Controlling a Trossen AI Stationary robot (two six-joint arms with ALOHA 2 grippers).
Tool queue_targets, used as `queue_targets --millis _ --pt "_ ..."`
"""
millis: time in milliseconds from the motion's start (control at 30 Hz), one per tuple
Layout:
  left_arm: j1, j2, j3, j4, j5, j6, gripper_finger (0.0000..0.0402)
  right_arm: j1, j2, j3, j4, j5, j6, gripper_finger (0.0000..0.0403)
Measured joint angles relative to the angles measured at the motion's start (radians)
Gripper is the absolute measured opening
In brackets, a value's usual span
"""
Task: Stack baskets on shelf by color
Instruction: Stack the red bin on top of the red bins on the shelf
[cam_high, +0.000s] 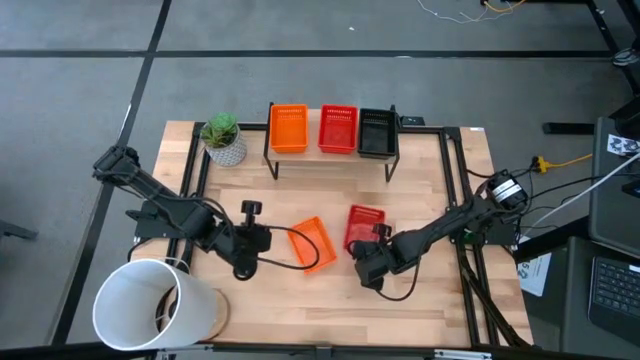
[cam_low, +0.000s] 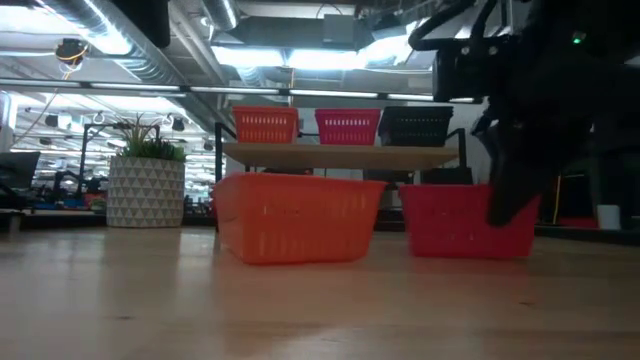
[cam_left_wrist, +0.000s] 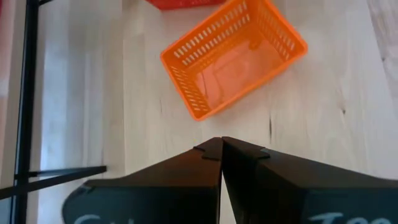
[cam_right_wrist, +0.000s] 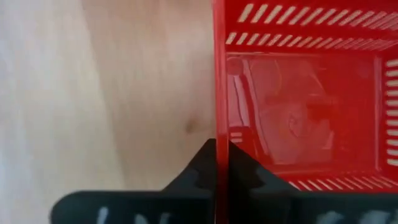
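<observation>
Orange, red and black mesh baskets sit in a row on your shelf (cam_high: 330, 158) at the back of the table (cam_high: 440, 300), while a loose orange basket (cam_high: 312, 243) lies open side up and skewed near the table's middle, with a loose red basket (cam_high: 364, 226) just to its right. Your right hand (cam_high: 368, 252) reaches in low and is clamped on the red basket's near wall, one finger inside and one outside. Your left hand (cam_high: 262, 240) hovers well above the table to the left of the orange basket with its fingers pressed together on nothing; no writing is readable.
</observation>
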Motion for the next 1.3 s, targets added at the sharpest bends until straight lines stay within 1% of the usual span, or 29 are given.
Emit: queue_targets --millis 67,167,267,333,467,600,667,733,800,867,933,1000,1067,1133,1200,1233,1300 --pt "-0.003 -0.001 0.000 0.002 -0.001 0.000 0.0002 0.008 -0.014 0.006 -0.019 -0.024 0.004 0.0004" --pt "-0.004 -0.001 0.000 0.001 -0.001 -0.001 0.0001 0.032 -0.037 0.065 -0.116 -0.055 0.046 0.0003" --pt "-0.003 0.000 0.000 0.000 -0.002 -0.001 0.0002 0.068 -0.047 0.171 -0.295 -0.030 0.070 0.0002" --pt "-0.003 0.000 0.000 -0.001 -0.002 -0.001 0.0002 0.092 -0.048 0.258 -0.398 0.012 0.076 0.0002" --pt "-0.004 0.000 0.000 -0.038 -0.002 0.003 0.0001 0.140 -0.049 0.428 -0.576 0.192 0.052 0.0002" --pt "-0.007 -0.024 0.000 -0.081 -0.001 -0.009 0.0001 0.155 -0.049 0.576 -0.729 0.456 -0.008 0.0001" --pt "-0.014 -0.036 0.000 -0.096 -0.002 -0.021 0.0001 0.129 -0.049 0.640 -0.787 0.564 -0.051 0.0001" --pt "-0.022 -0.046 0.000 -0.097 -0.001 -0.022 0.0002 0.082 -0.049 0.705 -0.806 0.649 -0.120 0.0001" --pt "-0.037 -0.056 0.000 -0.098 0.000 -0.023 0.0001 0.014 -0.049 0.768 -0.791 0.666 -0.236 0.0001" --pt "-0.057 -0.073 0.000 -0.096 -0.002 -0.024 0.0001 -0.073 -0.049 0.825 -0.733 0.637 -0.382 0.0001" --pt "-0.076 -0.081 0.000 -0.097 -0.001 -0.025 0.0002 -0.178 -0.049 0.876 -0.675 0.579 -0.537 0.0000" --pt "-0.088 -0.081 0.000 -0.097 -0.010 -0.024 0.0002 -0.289 -0.049 0.919 -0.610 0.473 -0.689 0.0000" --pt "-0.100 -0.080 0.000 -0.100 -0.032 -0.024 0.0001 -0.406 -0.049 0.943 -0.544 0.326 -0.797 0.0000" --pt "-0.110 -0.080 0.000 -0.114 -0.049 -0.025 0.0001 -0.524 -0.049 0.947 -0.499 0.172 -0.854 0.0000" --pt "-0.115 -0.080 0.000 -0.124 -0.057 -0.025 0.0002 -0.625 -0.046 0.931 -0.460 0.048 -0.875 0.0000" --pt "-0.115 -0.080 0.000 -0.124 -0.058 -0.025 0.0003 -0.669 -0.044 0.912 -0.449 0.005 -0.882 0.0000" --pt "-0.115 -0.080 0.000 -0.127 -0.060 -0.024 0.0003 -0.732 -0.037 0.853 -0.425 -0.026 -0.900 0.0000"
